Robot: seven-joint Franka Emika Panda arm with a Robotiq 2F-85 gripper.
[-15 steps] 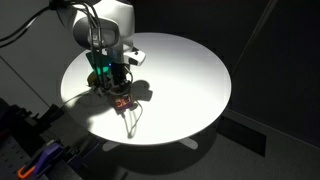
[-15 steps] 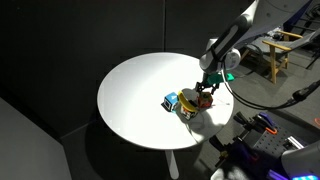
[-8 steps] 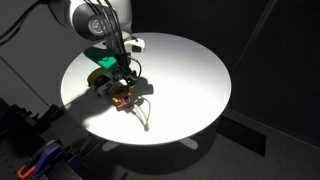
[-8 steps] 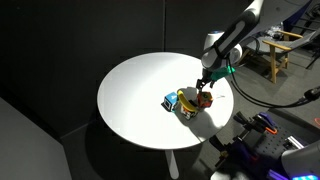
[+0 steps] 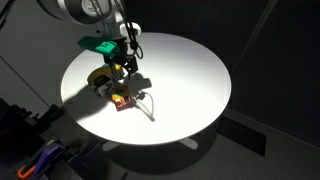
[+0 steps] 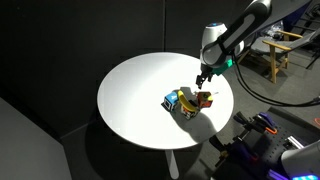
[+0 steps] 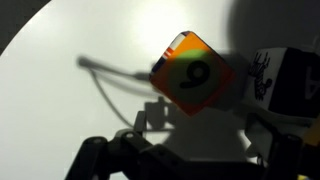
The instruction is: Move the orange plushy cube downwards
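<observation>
The orange plushy cube (image 5: 122,98) lies on the round white table (image 5: 185,70), also seen in an exterior view (image 6: 205,99). In the wrist view the cube (image 7: 195,75) shows an orange face with a dark numeral and a thin cord trailing to the left. My gripper (image 5: 123,72) hangs above the cube, apart from it, also seen in an exterior view (image 6: 203,76). In the wrist view its fingers (image 7: 190,155) are spread wide with nothing between them.
A yellow banana on a black-and-white cube, with a blue cube next to it, lies right beside the orange cube, also seen in an exterior view (image 6: 180,102) and at the wrist view's right edge (image 7: 288,80). All sit well inside the table's rim (image 6: 225,125). Dark surroundings and equipment stand beyond the table.
My gripper has risen straight up away from the cube. The cube stays on the table beside the other toys.
</observation>
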